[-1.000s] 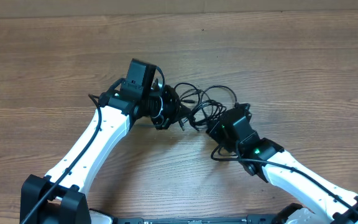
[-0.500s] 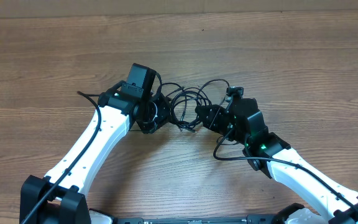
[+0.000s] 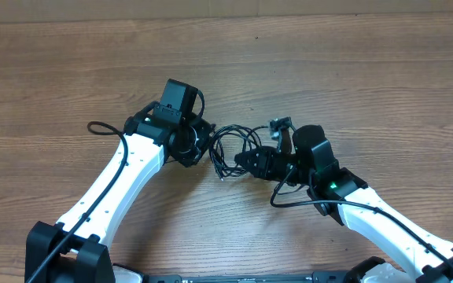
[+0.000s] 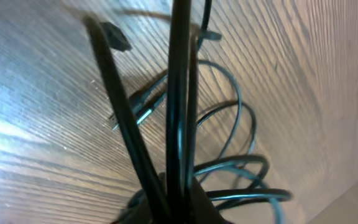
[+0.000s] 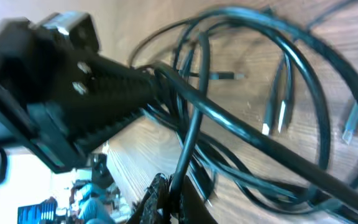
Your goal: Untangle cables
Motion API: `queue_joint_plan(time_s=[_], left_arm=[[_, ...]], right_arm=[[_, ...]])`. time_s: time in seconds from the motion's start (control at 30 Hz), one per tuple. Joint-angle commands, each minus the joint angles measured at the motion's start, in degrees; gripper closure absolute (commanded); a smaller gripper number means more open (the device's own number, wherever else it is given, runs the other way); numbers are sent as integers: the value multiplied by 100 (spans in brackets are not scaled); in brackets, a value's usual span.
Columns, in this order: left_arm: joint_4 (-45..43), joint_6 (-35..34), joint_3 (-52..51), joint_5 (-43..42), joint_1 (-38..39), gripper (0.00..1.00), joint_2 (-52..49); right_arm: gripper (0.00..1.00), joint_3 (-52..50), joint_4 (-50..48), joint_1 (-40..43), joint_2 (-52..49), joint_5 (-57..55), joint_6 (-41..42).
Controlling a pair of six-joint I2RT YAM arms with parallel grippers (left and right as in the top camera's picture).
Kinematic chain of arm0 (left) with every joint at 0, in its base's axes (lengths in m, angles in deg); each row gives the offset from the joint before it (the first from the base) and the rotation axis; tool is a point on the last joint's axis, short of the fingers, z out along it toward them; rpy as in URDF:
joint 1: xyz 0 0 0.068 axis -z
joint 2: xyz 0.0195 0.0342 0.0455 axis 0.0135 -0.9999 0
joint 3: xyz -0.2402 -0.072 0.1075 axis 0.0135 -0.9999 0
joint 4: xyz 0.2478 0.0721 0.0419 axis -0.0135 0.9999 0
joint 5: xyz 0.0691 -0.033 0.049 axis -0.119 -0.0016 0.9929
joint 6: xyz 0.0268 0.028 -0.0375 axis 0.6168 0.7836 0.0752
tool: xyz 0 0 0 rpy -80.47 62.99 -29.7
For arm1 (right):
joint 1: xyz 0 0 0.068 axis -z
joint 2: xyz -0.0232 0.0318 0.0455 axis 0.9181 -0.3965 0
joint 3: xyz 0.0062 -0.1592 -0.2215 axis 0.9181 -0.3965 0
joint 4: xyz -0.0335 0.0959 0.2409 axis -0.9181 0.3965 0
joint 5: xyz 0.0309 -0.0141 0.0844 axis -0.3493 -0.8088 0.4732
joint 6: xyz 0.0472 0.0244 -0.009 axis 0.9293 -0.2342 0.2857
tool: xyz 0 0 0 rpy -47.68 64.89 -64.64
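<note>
A tangle of thin black cables (image 3: 234, 145) lies between my two grippers at the table's middle. My left gripper (image 3: 197, 141) is shut on several cable strands (image 4: 178, 112) at the tangle's left side; loops and plug ends (image 4: 129, 112) hang past it over the wood. My right gripper (image 3: 246, 161) is shut on a cable strand (image 5: 188, 149) at the tangle's right side, with loops (image 5: 291, 56) stretched out in front. The left arm's own lead bends out left of the arm.
The wooden table (image 3: 368, 71) spreads around the arms. The left arm's black wrist (image 5: 73, 106) fills the left of the right wrist view. A black lead (image 3: 285, 200) loops beside the right arm.
The right gripper has moved left toward the left gripper and the tangle has opened into rounder loops between them. The lead left of the left arm has curled further out.
</note>
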State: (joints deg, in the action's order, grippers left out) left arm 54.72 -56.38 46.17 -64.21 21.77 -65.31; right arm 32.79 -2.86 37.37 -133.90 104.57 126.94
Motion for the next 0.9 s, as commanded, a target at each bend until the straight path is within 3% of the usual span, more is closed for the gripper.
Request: queue_joint_plan(time_s=[0.0,0.2,0.3,0.33,0.4,0.67,0.73,0.77,0.8,0.87], left_arm=[[-22,-1091,81,175,4,88,149],[-22,-1410,81,-219,4,88,149],[-39,-1528,81,-431,4,89,149],[-61,-1394,81,-400,4,88,149],[-68,-977,81,-396,4,89,149],[-59,1193,81,-247,4,90,149],[-52,1626,81,-227,4,84,149],[-15,1755,81,-175,4,76,149],[57,1788,81,-101,4,62,149],[216,1777,81,28,4,52,149]], right_arm=[[93,46,332,11,37,229,-260],[91,46,1294,11,37,-520,-251],[71,46,1353,9,37,-514,-251],[49,46,1351,11,37,-522,-256],[30,46,1346,11,37,-581,-258],[18,46,1322,11,37,-1029,-249],[16,46,1327,11,37,-1054,-229],[13,46,1329,11,37,-1056,-232],[11,46,1329,11,37,-1056,-232],[9,46,1329,11,37,-1056,-232]])
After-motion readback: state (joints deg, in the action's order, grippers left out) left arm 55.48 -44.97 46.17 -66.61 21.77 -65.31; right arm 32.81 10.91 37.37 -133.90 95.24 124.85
